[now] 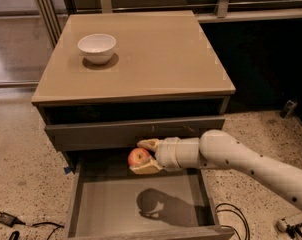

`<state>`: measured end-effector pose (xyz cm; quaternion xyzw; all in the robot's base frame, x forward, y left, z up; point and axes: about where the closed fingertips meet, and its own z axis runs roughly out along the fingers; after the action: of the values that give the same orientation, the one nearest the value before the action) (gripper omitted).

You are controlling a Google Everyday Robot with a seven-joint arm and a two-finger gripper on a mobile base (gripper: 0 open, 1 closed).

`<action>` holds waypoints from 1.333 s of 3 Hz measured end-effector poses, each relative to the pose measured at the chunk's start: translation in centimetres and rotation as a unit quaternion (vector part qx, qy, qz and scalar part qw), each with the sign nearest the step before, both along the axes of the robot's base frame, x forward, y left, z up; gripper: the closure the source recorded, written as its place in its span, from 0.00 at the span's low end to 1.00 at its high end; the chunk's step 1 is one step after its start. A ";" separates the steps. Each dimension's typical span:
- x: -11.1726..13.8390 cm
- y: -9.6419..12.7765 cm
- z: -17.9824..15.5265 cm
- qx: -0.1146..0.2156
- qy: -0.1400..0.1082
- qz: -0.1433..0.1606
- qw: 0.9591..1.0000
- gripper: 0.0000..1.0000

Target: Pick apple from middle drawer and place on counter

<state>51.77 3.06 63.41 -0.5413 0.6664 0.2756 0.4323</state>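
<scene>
Camera view, looking down on the cabinet (136, 115) from the front. Gripper (143, 157), at the end of the white arm (241, 159), enters from the right and sits over the rear part of the open drawer (111, 204), just below the closed grey front panel (101, 133). Its two tan fingers (148, 144) pinch the apple (137, 156), one above and one below, so the pincer is closed on the fruit. Apple: red-orange w/ a paler patch, held clear of the drawer floor, near the back wall and approx. centred left to right. A dark shadow (158, 204) of apple and wrist falls on the bare drawer floor, nearer the camera. Drawer is pulled fully out toward the viewer; low side walls and front lip visible. Counter (156, 59): tan, glossy, carrying a white bowl (97, 47) at its rear left, well apart from the gripper. Speckled floor (21, 154) on both sides; black cables (232, 215) lie at lower right beside the drawer, and another lead at lower left.
</scene>
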 end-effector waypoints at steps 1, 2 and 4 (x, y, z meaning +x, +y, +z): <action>0.2 -1.1 4.0 -0.005 -0.007 0.011 1.000 1.00; 0.8 -2.5 9.6 -0.014 -0.019 0.014 1.000 1.00; 1.1 -6.0 24.7 -0.045 -0.077 -0.002 0.996 1.00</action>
<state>52.84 -2.96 88.07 -0.5785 0.6438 0.2023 0.4581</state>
